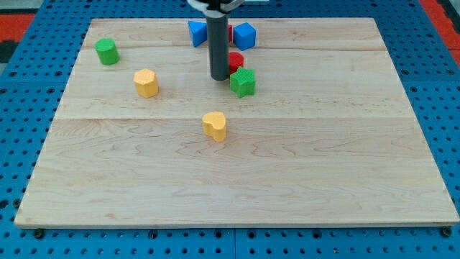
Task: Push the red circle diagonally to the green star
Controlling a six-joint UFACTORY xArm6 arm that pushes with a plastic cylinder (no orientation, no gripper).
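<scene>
The red circle (236, 61) lies near the board's top centre, partly hidden behind my rod. The green star (243, 82) sits just below and to its right, touching or nearly touching it. My tip (218, 77) rests on the board just left of both, close beside the red circle and the green star.
A blue block (197, 33) and a blue cube (245, 34) lie at the top, with a red block (229, 33) mostly hidden behind the rod. A green cylinder (107, 51) is at upper left. A yellow hexagon (146, 83) and a yellow heart (215, 124) lie on the wooden board (323, 158).
</scene>
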